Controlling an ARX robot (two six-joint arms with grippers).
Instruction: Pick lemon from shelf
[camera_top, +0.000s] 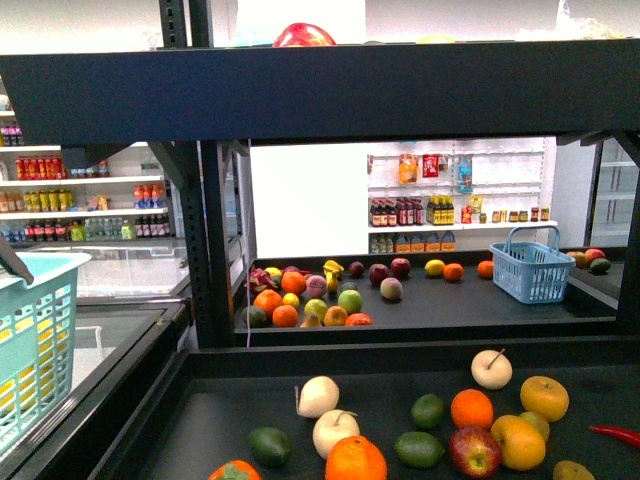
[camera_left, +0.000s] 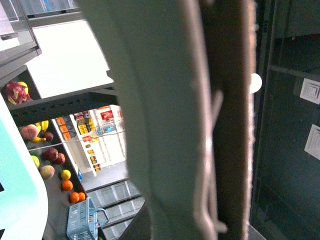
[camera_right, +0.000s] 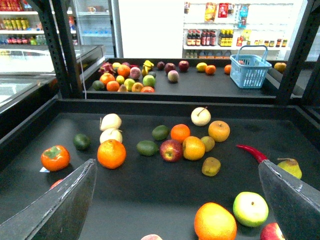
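The lemon (camera_top: 435, 267) is a small bright-yellow fruit on the far tray of the black shelf (camera_top: 400, 356), beside an orange (camera_top: 453, 271). It also shows in the right wrist view (camera_right: 201, 66) and the left wrist view (camera_left: 65, 174). My right gripper (camera_right: 175, 210) is open and empty, low over the near tray, with its fingers (camera_right: 60, 205) spread wide and the lemon far beyond them. My left gripper (camera_left: 215, 165) is shut on the teal basket (camera_top: 35, 340), and its own finger fills most of its view close up.
The near tray holds oranges (camera_right: 111, 153), apples, avocados, a red chilli (camera_right: 252, 151) and larger golden-orange fruit (camera_right: 218, 131). A blue basket (camera_top: 532, 266) stands on the far tray right of the lemon. Upright posts (camera_top: 212, 240) flank the trays. White bottle shelves stand behind.
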